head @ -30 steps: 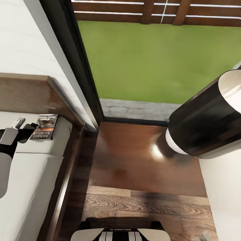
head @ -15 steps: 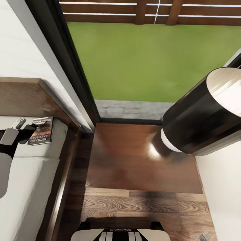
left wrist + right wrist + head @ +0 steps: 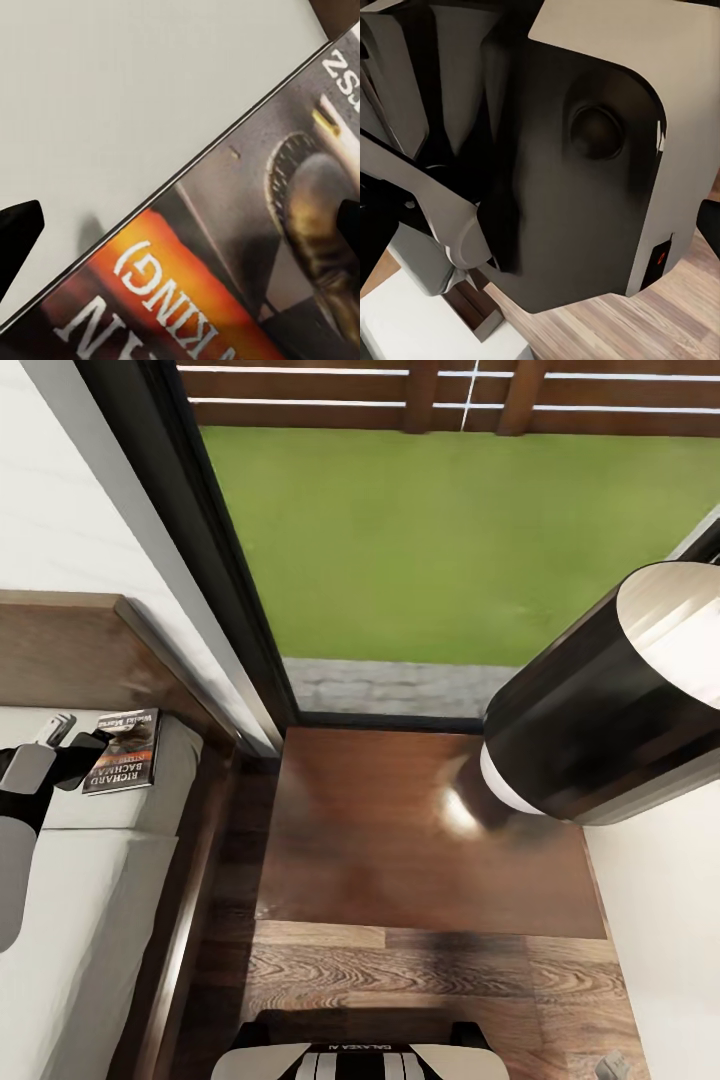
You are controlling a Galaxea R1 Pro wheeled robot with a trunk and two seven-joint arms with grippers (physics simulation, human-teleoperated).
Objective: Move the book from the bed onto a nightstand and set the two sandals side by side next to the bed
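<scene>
The book [image 3: 126, 751], a thin paperback with "RICHARD" in white, lies flat on the bed's off-white mattress [image 3: 80, 880] near the headboard [image 3: 70, 650]. My left gripper [image 3: 78, 733] hovers at the book's left edge, open, its black finger [image 3: 95, 740] over the cover. In the left wrist view the book [image 3: 247, 262] lies close below, and the gripper [image 3: 180, 232] straddles its edge with fingertips [image 3: 16, 238] wide apart. The nightstand [image 3: 400, 840] stands right of the bed, its glossy top bare. The sandals are out of view. Right gripper fingertips [image 3: 709, 225] stand apart.
A black lamp [image 3: 600, 710] hangs over the nightstand's right back corner. A black-framed window [image 3: 230, 610] rises behind the nightstand, with grass outside. Wood-plank floor [image 3: 420, 980] lies in front, and my base [image 3: 350, 1055] is at the near edge. The right wrist view faces my own trunk [image 3: 570, 165].
The head view shifted a little one second ago, bringing the book nearer my left gripper in the picture. Nothing has moved in the last half second.
</scene>
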